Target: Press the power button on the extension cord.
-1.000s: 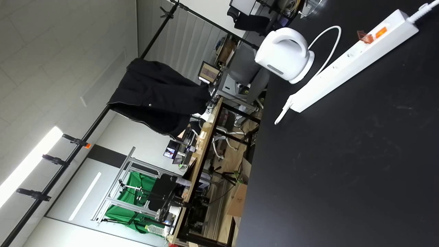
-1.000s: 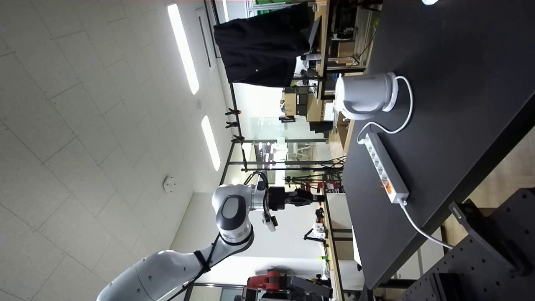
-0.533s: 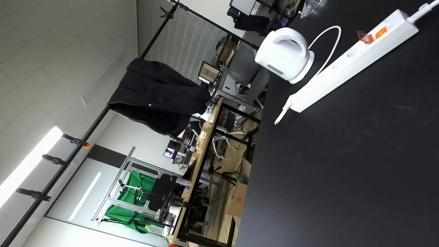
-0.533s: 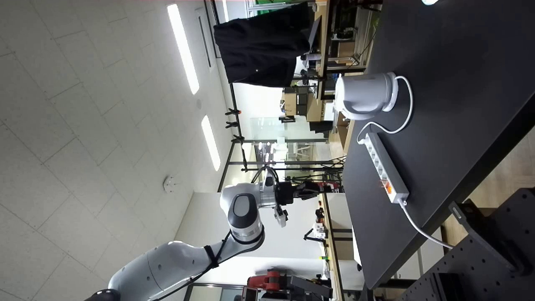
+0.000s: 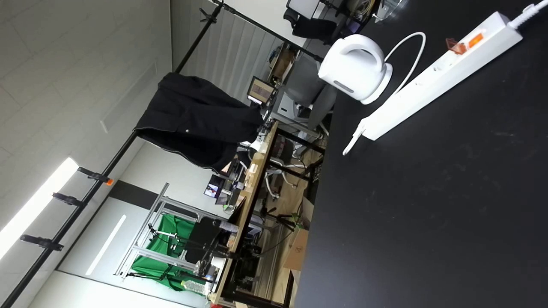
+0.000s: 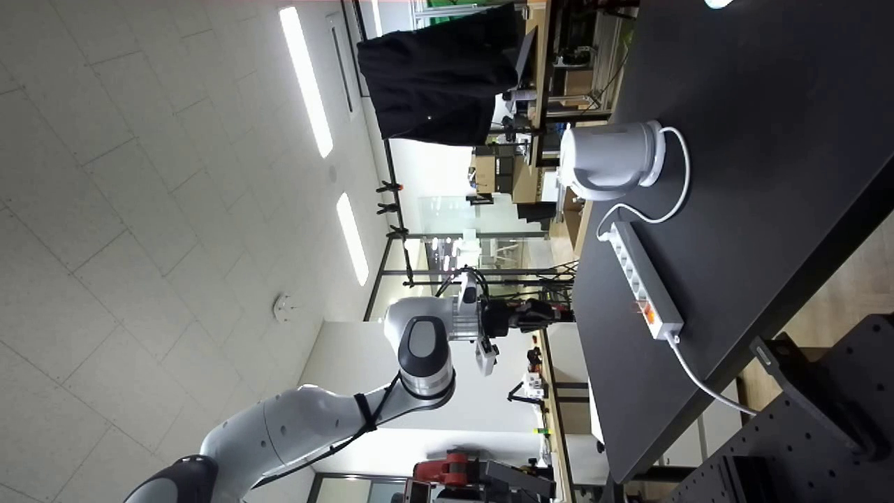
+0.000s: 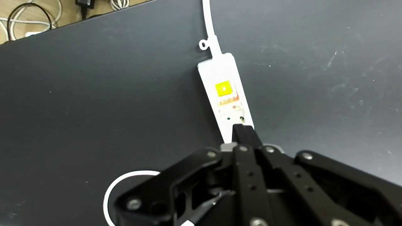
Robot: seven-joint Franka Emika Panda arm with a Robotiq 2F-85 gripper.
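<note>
The extension cord is a long white power strip on the black table, seen in both exterior views (image 5: 428,85) (image 6: 651,283) and in the wrist view (image 7: 216,70). Its power button is orange in the exterior views (image 5: 475,40) (image 6: 650,316) and looks bright yellow in the wrist view (image 7: 223,88), near the cable end. A clear reddish piece sits beside the button. My gripper (image 6: 567,315) is in the air above the table, apart from the strip. In the wrist view its fingertips (image 7: 243,126) are together and empty, covering the strip's lower part.
A white kettle (image 5: 355,70) (image 6: 611,157) stands beside the strip's far end, its cable plugged in there. The strip's own cable (image 6: 712,391) runs over the table edge near a black perforated metal plate (image 6: 789,447).
In an exterior view the arm and gripper have moved right and slightly up in the picture, closer to the strip. The strip, button and kettle have not moved.
</note>
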